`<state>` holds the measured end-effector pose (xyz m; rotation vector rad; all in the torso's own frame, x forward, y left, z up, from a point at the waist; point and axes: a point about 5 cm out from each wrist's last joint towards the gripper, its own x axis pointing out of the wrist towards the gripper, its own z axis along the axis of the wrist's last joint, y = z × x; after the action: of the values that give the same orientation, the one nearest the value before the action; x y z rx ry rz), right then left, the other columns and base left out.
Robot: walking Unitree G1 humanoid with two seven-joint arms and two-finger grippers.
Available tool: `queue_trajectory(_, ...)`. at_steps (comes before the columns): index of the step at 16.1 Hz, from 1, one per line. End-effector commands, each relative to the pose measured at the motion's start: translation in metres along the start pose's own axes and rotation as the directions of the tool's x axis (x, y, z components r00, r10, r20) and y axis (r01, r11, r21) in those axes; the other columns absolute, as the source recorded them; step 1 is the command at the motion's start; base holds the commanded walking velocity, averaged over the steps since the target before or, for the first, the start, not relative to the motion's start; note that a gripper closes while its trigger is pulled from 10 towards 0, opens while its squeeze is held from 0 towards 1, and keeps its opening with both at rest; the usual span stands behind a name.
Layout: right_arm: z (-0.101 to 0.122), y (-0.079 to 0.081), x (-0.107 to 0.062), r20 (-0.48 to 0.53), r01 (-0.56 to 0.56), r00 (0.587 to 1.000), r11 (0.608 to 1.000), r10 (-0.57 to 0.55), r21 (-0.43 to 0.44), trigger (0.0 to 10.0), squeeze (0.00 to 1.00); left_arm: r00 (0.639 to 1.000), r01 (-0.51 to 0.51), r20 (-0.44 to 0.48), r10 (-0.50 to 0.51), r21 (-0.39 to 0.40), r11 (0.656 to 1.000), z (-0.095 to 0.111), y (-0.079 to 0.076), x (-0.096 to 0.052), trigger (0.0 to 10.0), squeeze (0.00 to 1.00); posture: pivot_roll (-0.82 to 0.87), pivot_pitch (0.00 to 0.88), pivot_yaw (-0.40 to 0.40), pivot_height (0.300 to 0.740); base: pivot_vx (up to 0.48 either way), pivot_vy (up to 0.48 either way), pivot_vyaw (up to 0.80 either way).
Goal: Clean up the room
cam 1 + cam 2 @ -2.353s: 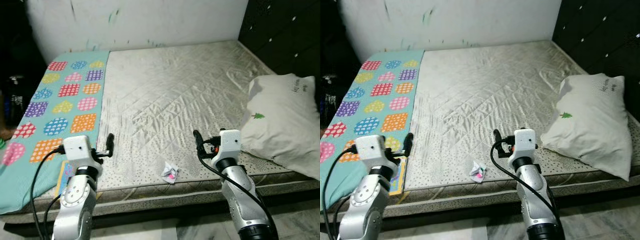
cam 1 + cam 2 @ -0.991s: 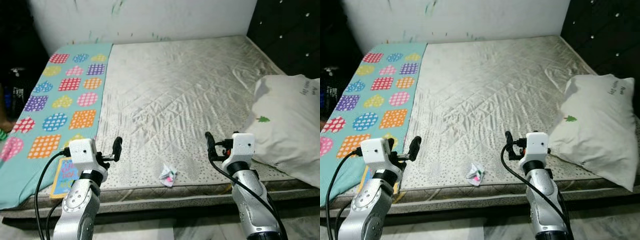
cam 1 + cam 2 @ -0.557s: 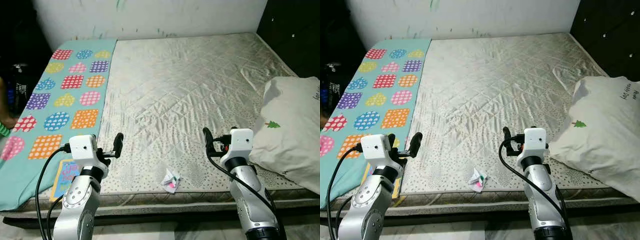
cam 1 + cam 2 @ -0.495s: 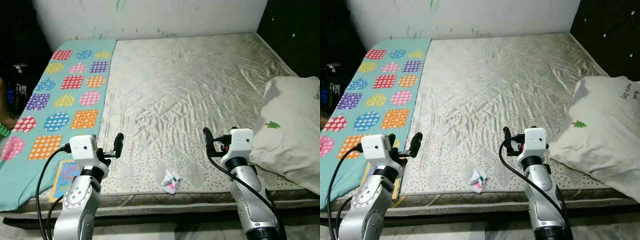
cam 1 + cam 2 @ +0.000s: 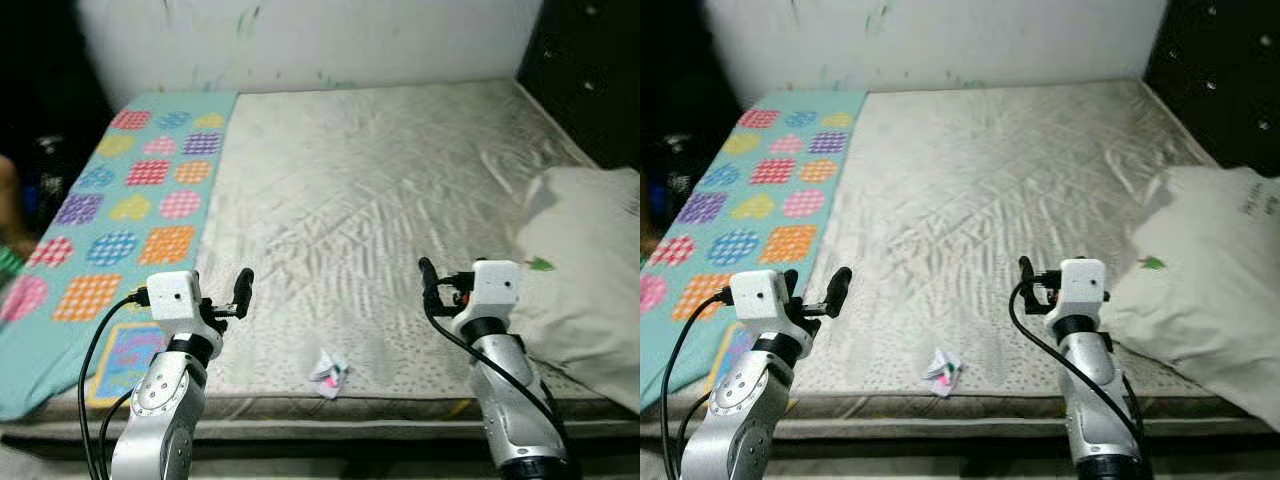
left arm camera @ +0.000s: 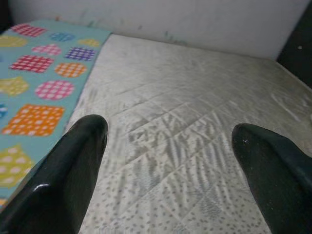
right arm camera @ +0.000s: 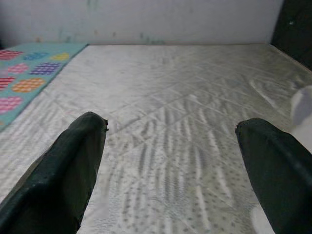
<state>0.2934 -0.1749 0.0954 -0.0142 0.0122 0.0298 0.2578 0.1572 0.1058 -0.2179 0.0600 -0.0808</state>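
Note:
A small crumpled white wrapper [image 5: 328, 372] with pink and green marks lies on the bare quilted mattress [image 5: 360, 190], close to its front edge. It sits between my two arms and lower than both grippers. My left gripper [image 5: 243, 288] is held up over the mattress's front left part, open and empty. My right gripper [image 5: 428, 284] hovers over the front right part, also open with nothing in it. In the left wrist view the two black fingers [image 6: 63, 180] stand wide apart over the mattress; the right wrist view's fingers [image 7: 63, 170] do the same.
A teal blanket [image 5: 130, 190] with coloured patches covers the bed's left strip, with a flat picture book [image 5: 122, 352] at its front. A white pillow [image 5: 585, 270] lies at the right. Behind it is a dark padded headboard [image 5: 590, 70]. A person's limb [image 5: 10, 215] shows at the far left edge.
The whole picture has shifted and blurred slightly, so the camera has moved. Both arms keep the same raised pose with open fingers. The wrapper lies where it was.

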Motion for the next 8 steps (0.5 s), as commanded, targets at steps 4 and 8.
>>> queue_trajectory(4, 0.0006, 0.0041, 0.0004, -0.003, -0.013, 1.000, 1.000, 0.013, 0.006, 10.0, 0.00, 1.000, -0.027, -0.012, 0.028, 0.017, 0.999, -0.0006, 0.0061, -0.0028, 10.0, 0.00, -0.15, 0.092, 0.053, 0.740, 0.000, 0.000, 0.00)
queue_trajectory(8, 0.0001, 0.0027, -0.0002, -0.006, -0.012, 1.000, 1.000, 0.012, 0.013, 10.0, 0.00, 0.999, -0.038, -0.012, 0.039, 0.027, 0.999, -0.0008, 0.0060, -0.0042, 10.0, 0.00, -0.14, 0.099, 0.047, 0.740, 0.000, 0.000, 0.00)
